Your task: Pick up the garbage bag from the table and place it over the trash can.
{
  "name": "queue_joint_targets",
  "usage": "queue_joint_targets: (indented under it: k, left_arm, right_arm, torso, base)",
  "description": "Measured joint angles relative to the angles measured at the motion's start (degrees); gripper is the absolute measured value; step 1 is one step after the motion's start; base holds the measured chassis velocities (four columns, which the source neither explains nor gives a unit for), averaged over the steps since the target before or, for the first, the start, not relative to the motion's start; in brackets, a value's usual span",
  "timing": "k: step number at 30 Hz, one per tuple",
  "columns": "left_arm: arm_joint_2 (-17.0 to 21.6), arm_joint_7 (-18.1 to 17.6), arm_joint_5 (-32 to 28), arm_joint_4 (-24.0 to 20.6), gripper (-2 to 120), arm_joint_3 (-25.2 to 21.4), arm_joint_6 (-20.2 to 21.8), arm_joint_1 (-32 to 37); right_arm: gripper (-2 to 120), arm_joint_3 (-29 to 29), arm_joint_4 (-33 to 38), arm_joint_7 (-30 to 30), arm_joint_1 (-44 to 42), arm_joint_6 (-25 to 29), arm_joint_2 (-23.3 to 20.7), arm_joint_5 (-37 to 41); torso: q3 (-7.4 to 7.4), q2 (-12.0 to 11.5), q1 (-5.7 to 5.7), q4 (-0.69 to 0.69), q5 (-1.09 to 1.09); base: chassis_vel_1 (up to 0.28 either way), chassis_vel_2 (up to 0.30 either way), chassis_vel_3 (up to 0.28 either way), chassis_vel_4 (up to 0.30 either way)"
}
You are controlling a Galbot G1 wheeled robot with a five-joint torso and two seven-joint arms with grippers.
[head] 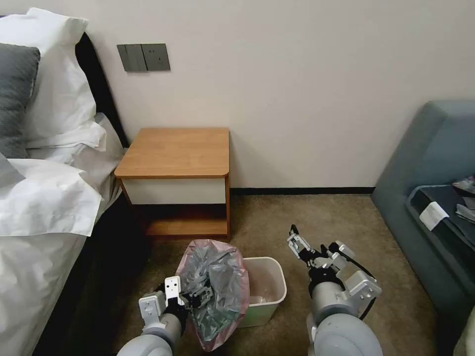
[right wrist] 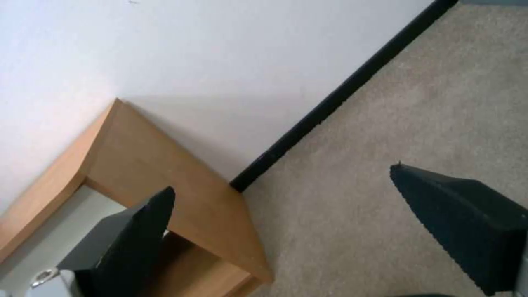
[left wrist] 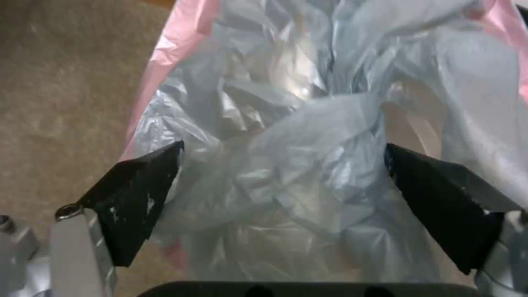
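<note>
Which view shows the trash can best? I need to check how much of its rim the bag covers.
The head view: the trash can stands on the carpet before the table, its left side draped by the garbage bag, right rim bare. The left wrist view shows bag between the open left gripper; the right wrist view shows table and carpet.

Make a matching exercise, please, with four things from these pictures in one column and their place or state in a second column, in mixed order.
Column one:
1. garbage bag
2. trash can
3. right gripper
4. table

Column two:
A. against the wall, beside the bed, its top bare
B. open and empty, above the carpet
C. on the carpet, partly covered by plastic
D. grey with a pink edge, between the left gripper's open fingers

Pairs: 1-D, 2-C, 3-B, 4-A
</note>
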Motion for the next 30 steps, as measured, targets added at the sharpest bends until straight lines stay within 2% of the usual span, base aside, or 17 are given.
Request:
queue_joint_targets:
  k: [5, 11, 13, 15, 18, 20, 21, 24, 26, 28, 30]
  left_arm:
    - [-1.38, 0.03, 0.42, 1.44, 90, 0.40, 0.09, -1.12]
    - [-2.19, 0.10, 1.88, 2.69, 81, 0.31, 1.39, -2.39]
    - [-2.50, -0.19, 3.22, 3.23, 71, 0.29, 2.46, -2.83]
    - [-2.54, -0.22, 3.44, 3.31, 69, 0.29, 2.51, -2.86]
    - [-2.95, -0.38, 5.98, 4.31, 53, 0.40, 2.25, -2.94]
    - [-2.99, -0.38, 6.17, 4.38, 50, 0.43, 2.20, -2.92]
    - [-3.16, -0.37, 6.80, 4.70, 42, 0.61, 2.06, -2.81]
    - [-3.34, -0.37, 7.30, 4.91, 36, 0.80, 1.91, -2.69]
    - [-3.52, -0.32, 8.21, 5.16, 25, 1.18, 1.35, -2.40]
    - [-3.52, -0.29, 8.51, 5.20, 21, 1.28, 1.12, -2.30]
    - [-3.27, 0.26, 10.46, 5.23, 10, 1.70, -0.26, -1.67]
  right_arm:
    - [100, -0.02, 0.25, -0.20, -0.56, 0.14, -0.04, -0.32]
    - [100, 0.18, 0.55, -0.24, -1.07, 0.42, -0.03, -0.68]
    - [100, 0.23, 0.84, -0.25, -1.10, 0.48, -0.02, -0.71]
    - [100, 0.24, 0.88, -0.25, -1.09, 0.49, -0.02, -0.72]
    - [100, 0.26, 1.11, -0.27, -1.19, 0.59, -0.03, -0.81]
    - [100, 0.25, 1.12, -0.27, -1.22, 0.60, -0.03, -0.83]
    - [100, 0.23, 1.20, -0.28, -1.28, 0.63, -0.02, -0.86]
    - [100, 0.21, 1.40, -0.31, -1.33, 0.64, -0.04, -0.88]
    - [100, 0.20, 1.67, -0.38, -1.44, 0.64, -0.12, -0.89]
    - [100, 0.20, 1.71, -0.39, -1.47, 0.64, -0.13, -0.89]
    - [100, 0.03, 1.82, -0.49, -1.72, 0.63, -0.16, -0.94]
  torso:
    - [0.00, 0.00, 0.00, 0.00, 0.00]
    - [0.00, 0.00, 0.00, 0.00, 0.00]
    - [0.00, 0.00, 0.00, 0.00, 0.00]
    - [0.00, 0.00, 0.00, 0.00, 0.00]
    - [-0.01, 0.00, 0.00, 0.00, 0.01]
    - [-0.01, 0.00, 0.00, 0.00, 0.01]
    - [-0.01, 0.00, 0.00, 0.00, 0.01]
    - [-0.01, 0.00, 0.00, 0.00, 0.01]
    - [-0.01, 0.00, 0.00, 0.00, 0.00]
    - [-0.01, 0.00, 0.00, 0.00, 0.00]
    - [-0.01, 0.00, 0.00, 0.00, 0.00]
  base:
    - [0.000, 0.000, 0.000, 0.000]
    - [0.000, 0.000, 0.000, 0.000]
    - [0.000, 0.000, 0.000, 0.000]
    - [0.000, 0.000, 0.000, 0.000]
    - [0.000, 0.000, 0.000, 0.000]
    - [0.000, 0.000, 0.000, 0.000]
    - [0.000, 0.000, 0.000, 0.000]
    - [0.000, 0.000, 0.000, 0.000]
    - [0.000, 0.000, 0.000, 0.000]
    - [0.000, 0.000, 0.000, 0.000]
    - [0.000, 0.000, 0.000, 0.000]
